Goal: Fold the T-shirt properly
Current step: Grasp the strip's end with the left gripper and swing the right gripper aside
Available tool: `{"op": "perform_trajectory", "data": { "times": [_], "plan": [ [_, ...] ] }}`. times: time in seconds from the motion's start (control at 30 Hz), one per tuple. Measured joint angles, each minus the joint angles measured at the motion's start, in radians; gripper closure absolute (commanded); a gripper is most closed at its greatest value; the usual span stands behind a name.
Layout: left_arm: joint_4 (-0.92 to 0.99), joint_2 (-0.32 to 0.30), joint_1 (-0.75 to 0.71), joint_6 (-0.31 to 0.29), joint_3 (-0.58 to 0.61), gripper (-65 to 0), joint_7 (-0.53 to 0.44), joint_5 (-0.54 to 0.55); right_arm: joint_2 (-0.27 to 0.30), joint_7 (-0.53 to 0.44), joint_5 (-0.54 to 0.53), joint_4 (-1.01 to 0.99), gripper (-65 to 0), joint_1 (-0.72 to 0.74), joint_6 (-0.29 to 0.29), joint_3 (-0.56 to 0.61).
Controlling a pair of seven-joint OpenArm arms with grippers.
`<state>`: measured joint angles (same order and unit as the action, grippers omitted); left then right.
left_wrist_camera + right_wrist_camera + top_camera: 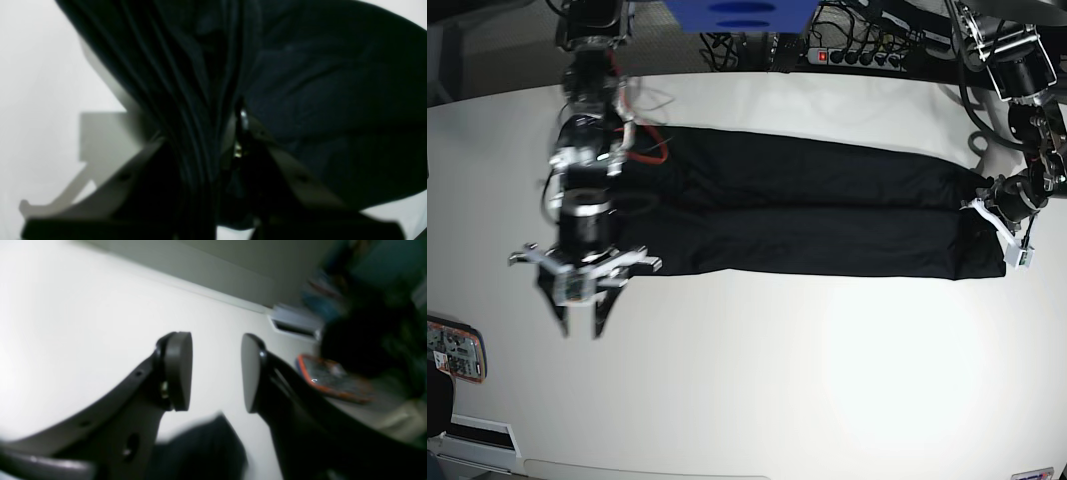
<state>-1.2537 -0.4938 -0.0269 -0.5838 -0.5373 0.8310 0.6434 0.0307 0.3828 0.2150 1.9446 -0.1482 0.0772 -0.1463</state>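
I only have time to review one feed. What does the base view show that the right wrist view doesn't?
Only the base view shows the whole T-shirt folded into a long band on the table, with the left gripper at its end. Both views show the right gripper pads apart, holding nothing. Both show the phone.

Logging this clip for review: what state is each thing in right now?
T-shirt: folded into a long narrow band, flat on the table, one end pinched.
Left tool: shut on the T-shirt's end.
Right tool: open, empty, off the shirt.
Table: white, carrying the shirt.
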Motion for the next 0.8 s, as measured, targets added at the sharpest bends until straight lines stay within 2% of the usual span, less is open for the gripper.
{"op": "perform_trajectory", "data": {
  "times": [0.1,0.2,0.27,0.4,0.47,0.53,0.63,0.8],
  "plan": [
    [0.000,0.000,0.000,0.000,0.000,0.0,0.000,0.001,-0.006,0.018,-0.229,0.003,-23.0,0.034,-0.124,-0.180],
    [0.000,0.000,-0.001,0.000,0.000,0.0,0.000,0.000,0.005,0.005,-0.298,0.002,-23.0,0.048,-0.166,-0.329],
    [0.000,0.000,-0.001,0.000,0.000,0.0,0.000,0.000,0.037,0.006,-0.320,0.002,-23.0,0.039,-0.158,-0.367],
    [-0.013,0.000,-0.001,0.000,0.000,0.0,0.007,-0.001,0.102,0.011,-0.394,-0.003,-23.0,0.044,-0.164,-0.368],
    [-0.089,0.000,-0.014,0.004,0.005,0.0,0.073,-0.004,0.126,0.005,-0.436,-0.003,-23.0,0.045,-0.176,-0.373],
    [-0.192,0.008,-0.016,-0.008,0.003,0.0,0.191,0.003,0.133,0.006,-0.460,-0.003,-23.0,0.042,-0.170,-0.406],
    [-0.358,0.082,-0.010,0.001,-0.003,0.0,0.267,-0.011,0.139,0.008,-0.473,-0.006,-23.0,0.035,-0.154,-0.431],
    [-0.574,0.218,-0.001,-0.005,0.005,0.0,0.391,-0.005,0.135,0.013,-0.477,-0.006,-23.0,0.035,-0.173,-0.417]
  ]
}}
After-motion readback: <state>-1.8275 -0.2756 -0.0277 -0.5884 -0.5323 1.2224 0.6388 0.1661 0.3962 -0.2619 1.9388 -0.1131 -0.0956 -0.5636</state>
